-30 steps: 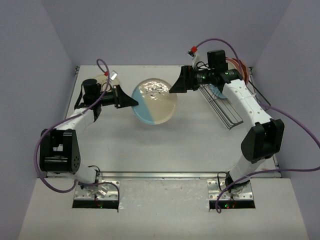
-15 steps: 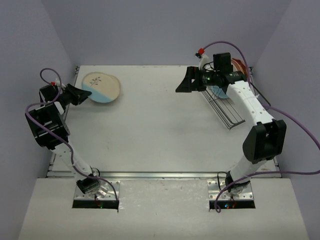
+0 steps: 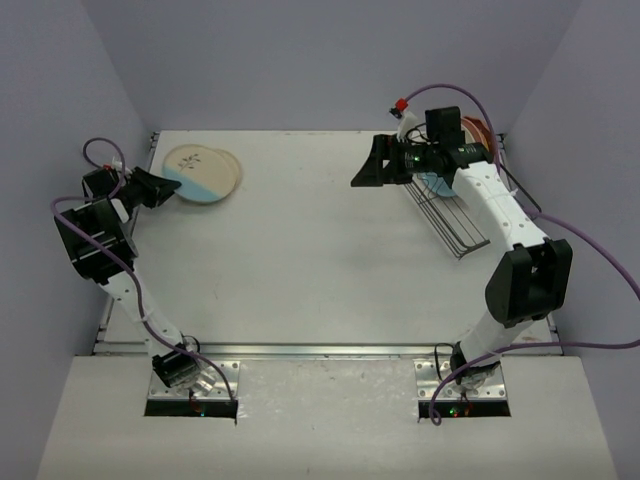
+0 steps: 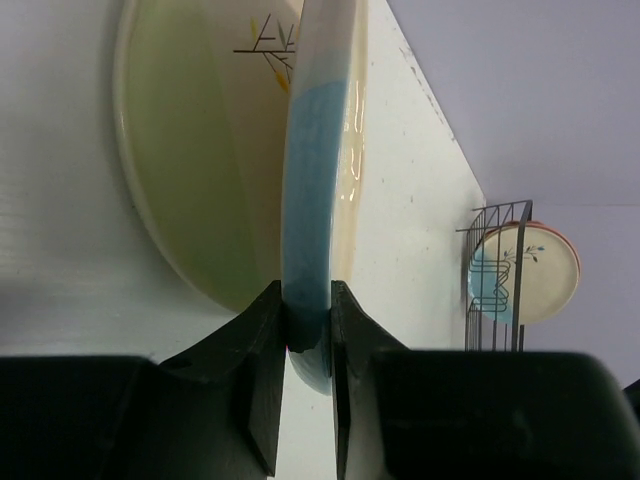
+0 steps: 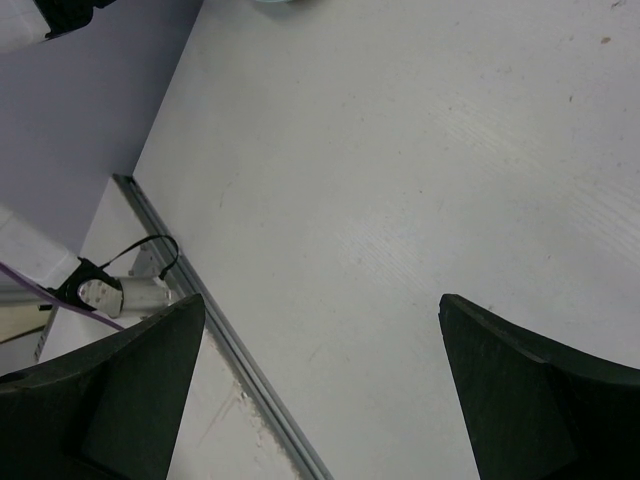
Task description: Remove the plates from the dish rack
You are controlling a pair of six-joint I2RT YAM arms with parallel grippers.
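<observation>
My left gripper (image 3: 170, 187) is shut on the near rim of a cream plate with a light-blue segment (image 3: 203, 170). The plate lies low at the table's back left, over a second plate (image 3: 235, 168). In the left wrist view my left gripper (image 4: 306, 302) pinches the plate's blue edge (image 4: 312, 160), and the plate beneath (image 4: 190, 150) is cream and pale green. My right gripper (image 3: 362, 172) is open and empty above the table, just left of the dark wire dish rack (image 3: 455, 225). The rack holds more plates (image 3: 480, 133); one is cream with a blue segment (image 4: 530, 268).
The walls of the enclosure stand close behind the left arm and behind the rack. Purple cables loop over both arms. In the right wrist view my right gripper (image 5: 320, 330) is over bare white table, with a metal rail (image 5: 215, 330) along the table's near edge.
A second ago the left gripper held the plate mid-table. The right gripper was already open and drew back slightly toward the rack; the left arm swung the plate to the back left.
</observation>
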